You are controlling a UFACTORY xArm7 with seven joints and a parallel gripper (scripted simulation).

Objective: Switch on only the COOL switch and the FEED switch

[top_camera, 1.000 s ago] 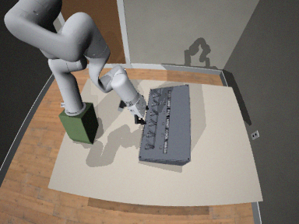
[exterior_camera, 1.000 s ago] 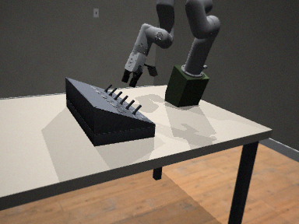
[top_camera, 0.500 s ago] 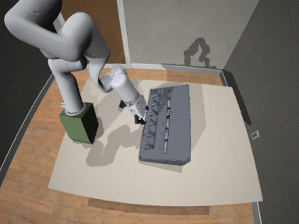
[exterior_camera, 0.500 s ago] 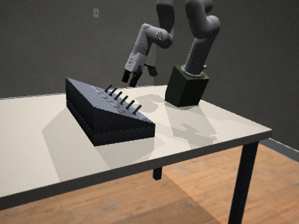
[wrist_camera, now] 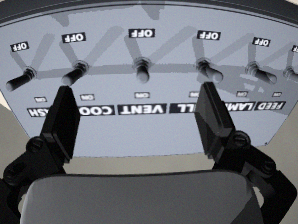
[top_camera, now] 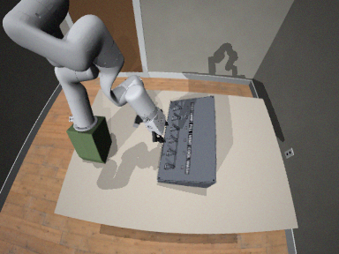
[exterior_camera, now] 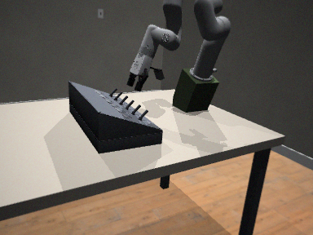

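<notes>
Switch console sits on the table, right of the arm base — likely light, slides easily; stubby toggles look stiff. Claw wide open, holding nothing — nudge COOL lever low, gently.

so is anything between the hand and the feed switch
Yes, along the row: the FILL switch, beside one finger of the open hand, then the LAMP switch, next to the FEED switch. Nothing else visible stands between.
</notes>
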